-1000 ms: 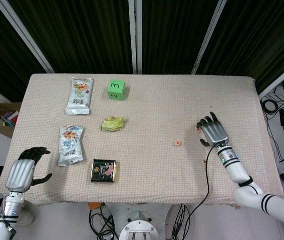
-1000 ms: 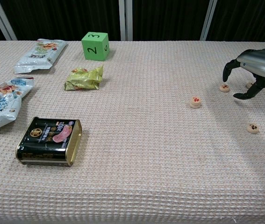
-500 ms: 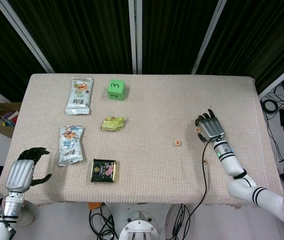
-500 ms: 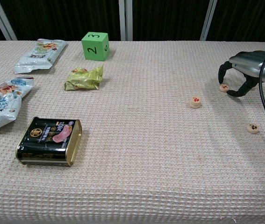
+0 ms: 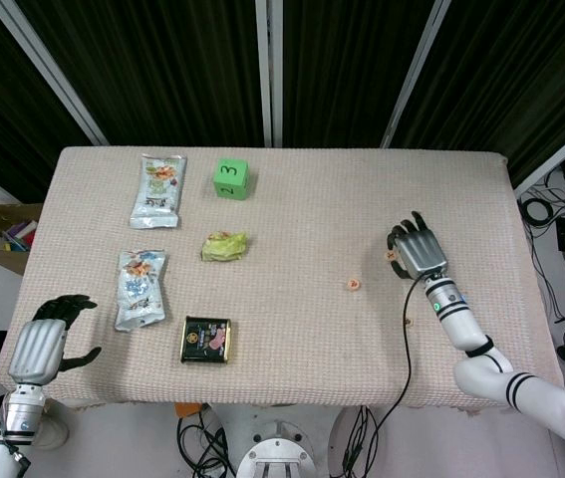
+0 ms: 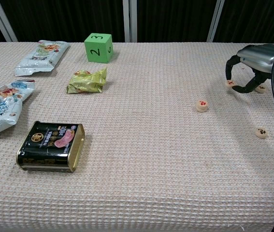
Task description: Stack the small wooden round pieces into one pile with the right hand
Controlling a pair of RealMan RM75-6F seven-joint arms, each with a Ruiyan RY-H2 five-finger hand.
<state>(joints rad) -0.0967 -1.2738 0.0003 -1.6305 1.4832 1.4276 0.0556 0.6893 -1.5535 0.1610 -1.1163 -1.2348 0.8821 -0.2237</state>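
While a pile of two already stands, the right hand (image 6: 249, 68) pinches one round piece (image 6: 230, 83) at the table's (image 6: 141, 174) three o'clock; two others lie scattered nearby, unstacked.

Lab (black curtains (image 5: 162, 60), floor cables (image 5: 561, 214))

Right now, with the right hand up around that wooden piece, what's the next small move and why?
Probably carry it toward the pile in the middle of the table and set it on top. The right hand appears to pinch one small round piece at its fingertips, seemingly just off the cloth, while two others lie separately, unstacked.
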